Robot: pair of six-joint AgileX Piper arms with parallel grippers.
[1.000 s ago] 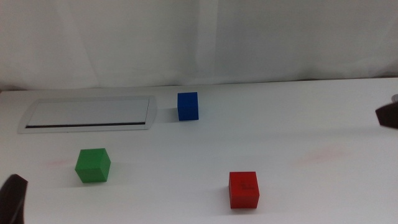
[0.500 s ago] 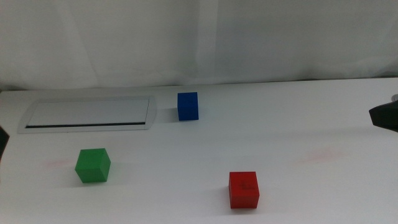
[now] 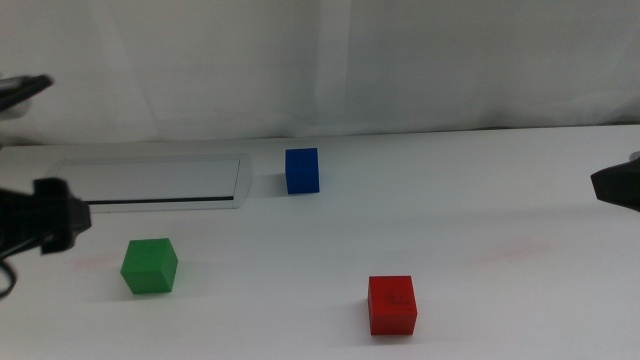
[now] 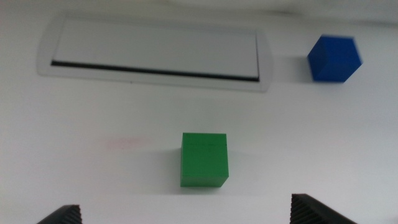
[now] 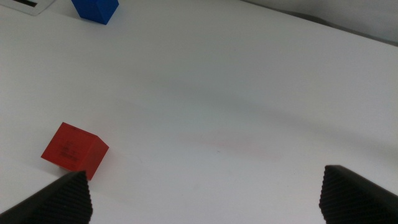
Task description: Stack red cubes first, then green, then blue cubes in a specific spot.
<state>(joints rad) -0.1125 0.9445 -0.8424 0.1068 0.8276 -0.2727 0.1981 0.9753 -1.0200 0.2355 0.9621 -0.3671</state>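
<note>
The red cube [image 3: 392,305] sits on the white table at the front, right of centre; it also shows in the right wrist view [image 5: 74,151]. The green cube [image 3: 150,266] sits at the front left, and the left wrist view shows it [image 4: 204,160] ahead of the open jaws. The blue cube [image 3: 302,170] stands further back, also seen from both wrists [image 4: 334,58] [image 5: 94,9]. My left gripper [image 3: 48,215] hovers at the left edge, left of the green cube, open and empty [image 4: 186,214]. My right gripper [image 3: 618,185] waits at the right edge, open and empty [image 5: 205,199].
A flat silver-framed panel [image 3: 145,182] with a dark slot lies at the back left, next to the blue cube; it also shows in the left wrist view [image 4: 155,53]. A white backdrop closes the table's far edge. Bare white tabletop lies between the cubes.
My left arm has risen from the bottom left corner and come in at the left edge, near the green cube. The right gripper has barely shifted. The cubes have not moved.
</note>
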